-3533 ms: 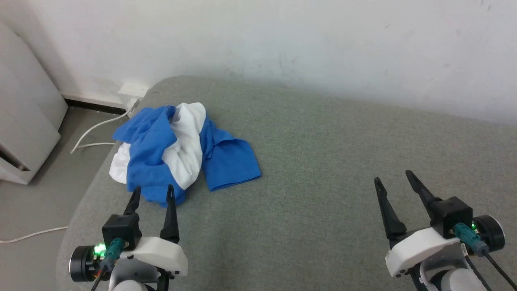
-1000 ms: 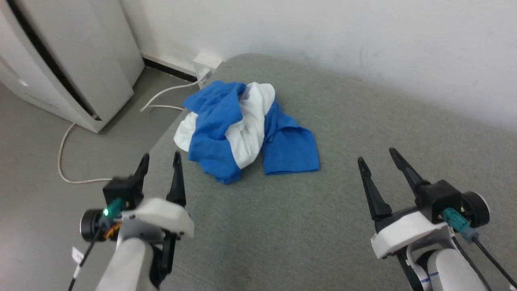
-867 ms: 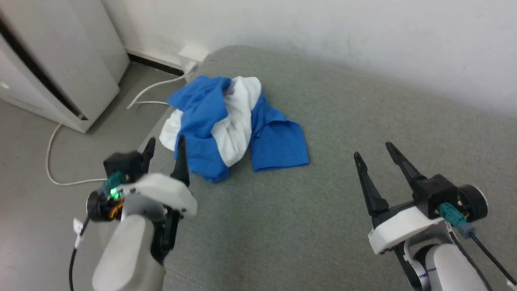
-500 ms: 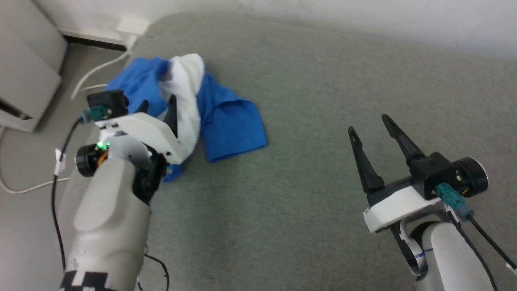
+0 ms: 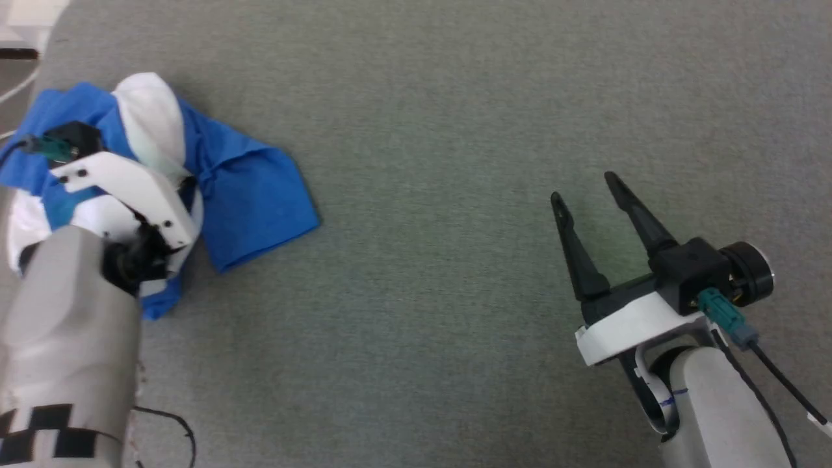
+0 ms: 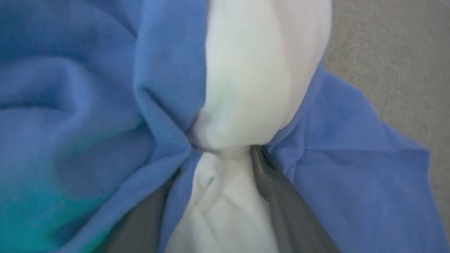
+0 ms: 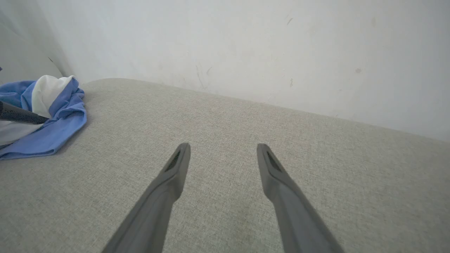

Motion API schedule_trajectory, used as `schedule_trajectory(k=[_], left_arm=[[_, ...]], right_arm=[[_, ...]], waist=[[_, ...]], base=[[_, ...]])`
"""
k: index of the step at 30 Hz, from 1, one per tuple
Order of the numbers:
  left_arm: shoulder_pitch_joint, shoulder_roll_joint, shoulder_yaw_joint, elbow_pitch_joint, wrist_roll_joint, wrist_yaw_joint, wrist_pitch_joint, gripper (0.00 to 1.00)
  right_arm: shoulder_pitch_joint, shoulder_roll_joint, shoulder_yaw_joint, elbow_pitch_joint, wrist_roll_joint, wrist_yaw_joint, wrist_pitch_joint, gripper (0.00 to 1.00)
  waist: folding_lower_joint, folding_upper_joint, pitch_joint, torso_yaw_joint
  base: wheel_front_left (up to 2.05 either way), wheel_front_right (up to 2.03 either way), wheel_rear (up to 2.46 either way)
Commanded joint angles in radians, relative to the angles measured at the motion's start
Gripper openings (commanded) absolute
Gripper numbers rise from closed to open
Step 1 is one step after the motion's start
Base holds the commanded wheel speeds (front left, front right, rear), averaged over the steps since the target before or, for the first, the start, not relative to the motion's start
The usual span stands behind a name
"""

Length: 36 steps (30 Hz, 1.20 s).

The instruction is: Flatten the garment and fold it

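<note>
The garment (image 5: 253, 195) lies crumpled at the far left of the grey padded surface (image 5: 455, 117), blue folds around a white band. My left arm's white wrist housing (image 5: 123, 188) hangs over it and covers the fingers. In the left wrist view my left gripper (image 6: 219, 158) stands open, pushed down into the garment (image 6: 246, 70), with a bunch of white cloth between the two fingers (image 6: 281, 200). My right gripper (image 5: 585, 188) hovers open over bare surface far to the right, nothing between its fingers. From the right wrist, that gripper (image 7: 222, 149) points at the wall, the garment (image 7: 52, 116) far left.
The padded surface (image 7: 246, 140) ends at a white wall (image 7: 246, 42) behind it. The floor and a white cable (image 5: 13, 84) show past the surface's left edge, right beside the garment. A thin black cable (image 5: 175, 429) loops off my left forearm.
The head camera has tilted down and turned. My left gripper has gone forward and down from beside the garment into its folds. The right gripper has stayed open but moved lower.
</note>
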Motion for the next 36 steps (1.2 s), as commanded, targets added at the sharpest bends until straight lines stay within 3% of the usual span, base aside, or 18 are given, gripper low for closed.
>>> schedule_trajectory(k=[1,2,3,6,12,21,26,36], left_arm=[[0.057,-0.021,-0.017,0.047,-0.011,-0.002,0.056,0.68],[0.066,-0.015,-0.023,0.047,-0.010,-0.006,0.078,0.45],[0.074,-0.008,-0.026,0.042,-0.009,-0.009,0.087,0.00],[0.092,0.013,-0.025,-0.008,0.008,0.005,0.027,0.00],[0.122,0.033,0.003,-0.120,0.060,0.062,-0.257,0.00],[0.124,0.042,-0.022,-0.308,0.154,0.086,-0.572,0.00],[0.099,0.009,-0.080,-0.428,0.201,0.091,-0.618,0.00],[0.020,-0.138,-0.240,-0.496,0.209,0.025,-0.594,0.00]], right_arm=[[-0.014,0.000,0.000,0.007,0.007,-0.002,-0.009,1.00],[-0.012,0.000,-0.001,0.013,0.009,-0.002,-0.011,1.00],[-0.010,0.000,0.000,0.018,0.011,-0.002,-0.013,1.00],[-0.003,0.000,0.001,0.033,0.019,-0.002,-0.020,1.00],[0.023,0.000,0.001,0.069,0.038,-0.002,-0.033,1.00],[0.098,0.000,-0.024,0.098,0.069,-0.002,-0.040,1.00],[0.137,0.000,-0.038,0.095,0.084,-0.002,-0.037,1.00],[0.178,0.000,-0.082,0.065,0.086,-0.002,-0.020,1.00]], waist=[[0.0003,-0.0001,0.042,-0.049],[0.0003,-0.0001,0.035,-0.047],[0.0003,-0.0001,0.028,-0.044],[0.0003,-0.0001,-0.006,-0.031],[0.0003,-0.0001,-0.120,0.001],[0.0003,-0.0001,-0.306,0.023],[0.0003,-0.0001,-0.370,-0.003],[0.0003,-0.0001,-0.408,-0.142]], base=[[0.00,0.00,0.00],[0.00,0.00,0.00],[0.00,0.00,0.00],[0.00,0.00,0.00],[0.00,0.00,0.00],[0.00,0.00,0.00],[0.00,0.00,0.00],[0.00,0.00,0.00]])
